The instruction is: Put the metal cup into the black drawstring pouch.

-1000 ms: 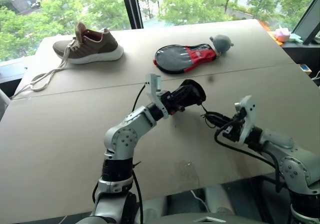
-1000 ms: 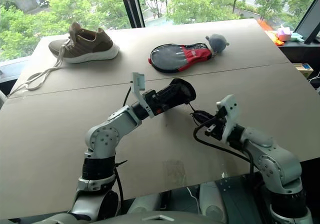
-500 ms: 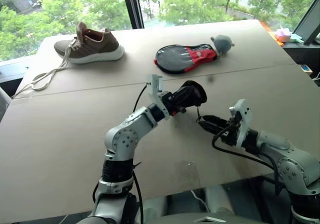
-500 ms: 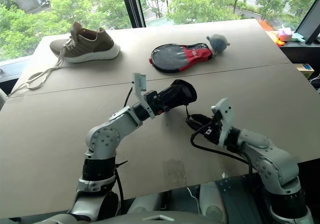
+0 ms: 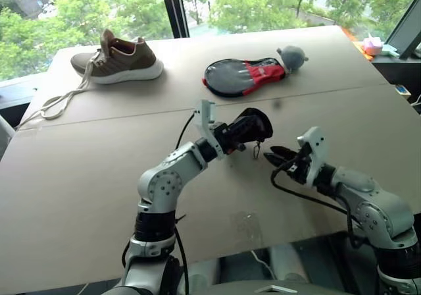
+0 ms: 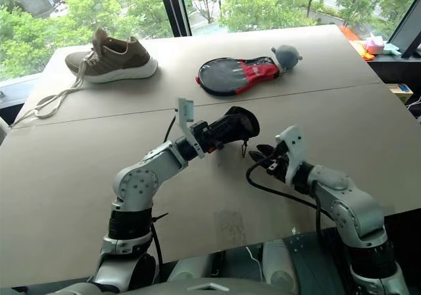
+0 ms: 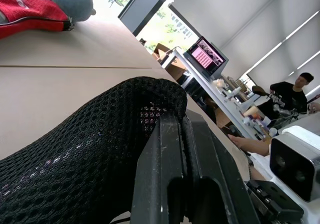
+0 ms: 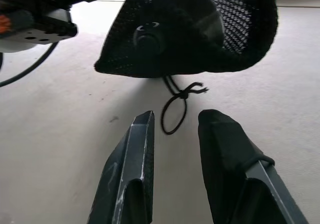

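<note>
The left gripper, its two black fingers pressed together on the fabric, holds the soft black mesh drawstring pouch raised above the tan table, the pouch's thin knotted cord hanging from its underside. The right gripper, fingers parted a little and holding nothing, points at the pouch from just beside it, the cord loop dangling between its fingertips. Whether the metal cup sits inside the pouch cannot be told. At the far edge lie a brown sneaker and a black-and-red oval racket case.
</note>
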`<state>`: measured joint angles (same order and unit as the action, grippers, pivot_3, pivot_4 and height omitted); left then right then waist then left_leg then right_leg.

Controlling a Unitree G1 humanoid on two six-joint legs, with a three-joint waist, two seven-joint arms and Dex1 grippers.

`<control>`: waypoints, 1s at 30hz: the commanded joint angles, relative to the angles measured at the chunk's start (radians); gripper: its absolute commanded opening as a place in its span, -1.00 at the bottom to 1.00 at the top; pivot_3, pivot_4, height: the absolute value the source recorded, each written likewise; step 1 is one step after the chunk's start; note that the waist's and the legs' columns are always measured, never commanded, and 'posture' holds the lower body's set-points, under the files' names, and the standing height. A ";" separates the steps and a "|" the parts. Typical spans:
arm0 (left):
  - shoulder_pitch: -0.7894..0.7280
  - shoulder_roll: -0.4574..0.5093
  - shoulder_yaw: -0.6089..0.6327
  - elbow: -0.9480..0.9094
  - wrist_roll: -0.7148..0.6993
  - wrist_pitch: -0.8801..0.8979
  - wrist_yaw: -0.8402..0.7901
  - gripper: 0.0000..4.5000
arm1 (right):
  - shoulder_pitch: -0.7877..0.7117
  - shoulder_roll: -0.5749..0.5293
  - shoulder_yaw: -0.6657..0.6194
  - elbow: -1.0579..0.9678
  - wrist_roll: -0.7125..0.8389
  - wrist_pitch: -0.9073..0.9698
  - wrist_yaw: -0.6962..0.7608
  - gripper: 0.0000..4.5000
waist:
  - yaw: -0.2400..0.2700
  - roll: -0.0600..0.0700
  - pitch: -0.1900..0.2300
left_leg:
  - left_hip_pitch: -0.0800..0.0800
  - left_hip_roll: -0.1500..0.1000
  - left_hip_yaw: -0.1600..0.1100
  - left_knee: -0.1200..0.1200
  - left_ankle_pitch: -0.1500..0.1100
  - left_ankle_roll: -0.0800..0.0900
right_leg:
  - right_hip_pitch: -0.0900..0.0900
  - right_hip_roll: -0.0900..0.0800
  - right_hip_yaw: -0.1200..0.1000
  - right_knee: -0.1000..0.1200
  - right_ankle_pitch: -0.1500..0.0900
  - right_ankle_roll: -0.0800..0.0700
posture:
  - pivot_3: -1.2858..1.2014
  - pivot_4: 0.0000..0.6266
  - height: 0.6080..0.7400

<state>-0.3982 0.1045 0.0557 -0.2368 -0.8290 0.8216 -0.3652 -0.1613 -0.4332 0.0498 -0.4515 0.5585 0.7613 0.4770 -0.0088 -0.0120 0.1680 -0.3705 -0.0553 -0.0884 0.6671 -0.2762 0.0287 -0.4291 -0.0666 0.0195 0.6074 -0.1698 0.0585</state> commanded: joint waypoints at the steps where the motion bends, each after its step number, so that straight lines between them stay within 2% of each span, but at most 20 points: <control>1: -0.003 -0.004 -0.004 -0.048 -0.023 -0.005 -0.012 -1.00 | -0.032 0.025 0.019 0.005 -0.030 -0.038 -0.009 -0.38 | 0.000 0.000 0.000 | 0.000 0.000 0.000 0.000 0.000 0.000 | 0.000 0.000 0.000 0.000 0.000 0.000 | 0.03 -0.52 1.00; 5: -0.004 -0.005 -0.002 -0.049 -0.023 -0.006 -0.010 -1.00 | -0.045 0.004 0.060 0.038 -0.118 -0.098 0.005 -0.38 | 0.001 0.000 0.000 | 0.000 0.000 0.000 0.000 0.000 0.000 | 0.000 0.000 0.000 0.000 0.000 0.000 | 0.03 -0.52 1.00; 10: -0.004 -0.006 0.000 -0.051 -0.023 -0.005 -0.007 -1.00 | -0.053 -0.135 0.204 0.135 -0.401 -0.389 0.077 -0.38 | 0.001 0.000 0.000 | 0.000 -0.001 0.000 0.000 0.000 0.000 | 0.000 -0.001 0.000 0.000 0.000 0.000 | 0.03 -0.52 1.00; 13: -0.004 -0.009 -0.001 -0.049 -0.024 -0.005 -0.007 -1.00 | -0.061 -0.148 0.251 0.201 -0.499 -0.551 0.089 -0.38 | -0.001 0.000 0.000 | 0.000 -0.001 0.001 0.000 0.000 0.000 | 0.000 0.000 0.000 0.000 0.000 0.000 | 0.03 -0.52 1.00; 19: -0.002 -0.012 0.000 -0.052 -0.023 -0.005 -0.005 -1.00 | -0.093 -0.090 0.254 0.273 -0.579 -0.652 0.064 -0.38 | -0.002 0.000 0.000 | 0.001 0.000 0.001 0.000 0.000 0.000 | 0.000 0.000 0.001 0.000 0.000 0.000 | 0.03 -0.52 1.00; 30: 0.003 -0.014 0.000 -0.056 -0.022 -0.006 -0.003 -1.00 | -0.115 0.000 0.213 0.280 -0.582 -0.652 0.051 -0.38 | 0.001 0.000 0.000 | 0.000 0.000 0.001 0.000 0.000 0.000 | 0.000 0.000 0.001 0.000 0.000 0.000 | 0.03 -0.52 1.00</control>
<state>-0.3941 0.0946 0.0571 -0.2493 -0.8292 0.8224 -0.3632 -0.2591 -0.4406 0.2941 -0.1469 -0.0313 0.1266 0.5343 -0.0081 -0.0124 0.1679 -0.3699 -0.0556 -0.0876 0.6675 -0.2759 0.0282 -0.4291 -0.0668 0.0205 0.6075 -0.1697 0.0584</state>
